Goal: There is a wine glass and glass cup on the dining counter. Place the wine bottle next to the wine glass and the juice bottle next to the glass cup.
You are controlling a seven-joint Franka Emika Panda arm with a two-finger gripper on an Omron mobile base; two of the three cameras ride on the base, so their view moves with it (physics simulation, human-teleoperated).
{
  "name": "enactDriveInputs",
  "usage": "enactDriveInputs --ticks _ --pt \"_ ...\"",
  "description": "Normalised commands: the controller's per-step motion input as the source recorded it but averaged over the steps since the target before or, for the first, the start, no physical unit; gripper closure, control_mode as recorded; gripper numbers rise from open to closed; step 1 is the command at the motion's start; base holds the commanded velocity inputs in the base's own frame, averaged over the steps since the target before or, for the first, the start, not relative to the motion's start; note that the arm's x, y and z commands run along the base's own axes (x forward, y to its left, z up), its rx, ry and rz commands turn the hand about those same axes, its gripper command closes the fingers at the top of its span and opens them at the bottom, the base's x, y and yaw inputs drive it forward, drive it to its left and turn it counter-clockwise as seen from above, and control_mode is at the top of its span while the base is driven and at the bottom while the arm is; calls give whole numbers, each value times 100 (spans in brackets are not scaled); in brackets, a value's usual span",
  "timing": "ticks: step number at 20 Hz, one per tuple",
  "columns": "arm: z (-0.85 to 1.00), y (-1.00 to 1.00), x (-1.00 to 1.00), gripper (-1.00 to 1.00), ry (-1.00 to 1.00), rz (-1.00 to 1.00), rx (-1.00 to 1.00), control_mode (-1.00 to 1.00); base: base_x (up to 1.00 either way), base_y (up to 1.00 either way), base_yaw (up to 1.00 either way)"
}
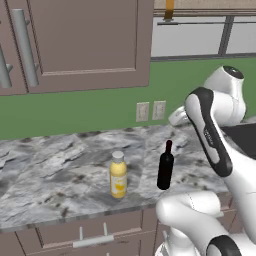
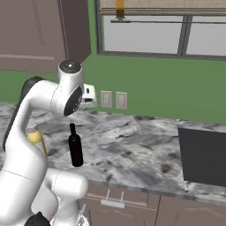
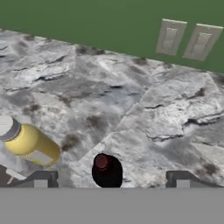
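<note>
Kitchen worktop of marbled stone (image 1: pixel 60 170) under brown cabinets, both bottles not yet moved.

From above, the gripper (image 3: pixel 111 179) hangs with its two fingertips (image 3: pixel 43 178) spread wide and nothing between them; the wine bottle (image 3: pixel 106 170) stands upright just below, its dark red top nearer the middle of the gap than either tip, untouched. Beside it, a little apart, stands the juice bottle (image 1: pixel 118 175), yellow with a white cap. Behind both, two wall sockets (image 1: pixel 150 111) sit on the green wall (image 1: pixel 75 110). As I judge it, nothing of the task is done: the dark bottle looks to be the first pick, then the carry to the dining counter, then the same for the juice.
</note>
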Motion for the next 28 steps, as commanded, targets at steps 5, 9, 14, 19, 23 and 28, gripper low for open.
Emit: enactDriveInputs --ticks 5,9,14,19,23,28 --pt "-4 -21 -30 -100 -17 51 3 -100 0 0 0" --pt "-6 -22 -21 -100 -5 49 7 -100 0 0 0" --pt "-16 -8 -18 -100 0 43 9 -100 0 0 0" --pt "-21 0 -5 -100 -6 44 3 -100 0 0 0" --pt "-21 1 0 -100 -9 28 6 -100 0 0 0" --pt "-19 0 0 -100 -6 17 10 -100 0 0 0"
